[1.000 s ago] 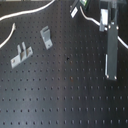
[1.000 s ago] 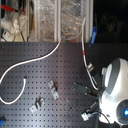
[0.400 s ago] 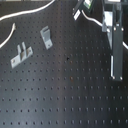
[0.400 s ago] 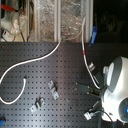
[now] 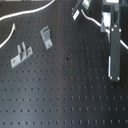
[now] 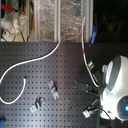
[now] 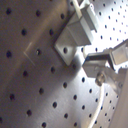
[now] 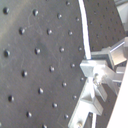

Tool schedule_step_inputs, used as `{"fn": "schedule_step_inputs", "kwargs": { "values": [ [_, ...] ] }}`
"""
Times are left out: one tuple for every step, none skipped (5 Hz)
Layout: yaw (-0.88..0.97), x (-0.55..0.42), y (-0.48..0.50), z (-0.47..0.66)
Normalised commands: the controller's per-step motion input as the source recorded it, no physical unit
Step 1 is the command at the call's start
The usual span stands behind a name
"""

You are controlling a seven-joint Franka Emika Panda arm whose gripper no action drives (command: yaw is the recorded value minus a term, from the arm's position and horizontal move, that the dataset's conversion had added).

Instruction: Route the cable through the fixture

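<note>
Cable ran alongside gripper, long axis toward fixture; gripper state indeterminate.

— What do we have under everything?

— We see a black tabletop drilled with a regular grid of holes, in both exterior views.

— And lying on it?

— A thin white cable snakes across the second exterior view's left half, one end curling back near the left edge. Two small grey metal brackets stand on the board; in the first exterior view the other bracket sits left of and nearer than the first, apart from it.
</note>
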Motion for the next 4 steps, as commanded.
{"fn": "schedule_step_inputs", "kwargs": {
  "values": [
    [0.00,0.011,-0.001,0.00],
    [0.00,-0.079,-0.013,0.00],
    [0.00,-0.363,0.085,0.04],
    [0.05,0.032,0.122,0.00]
  ]
}}
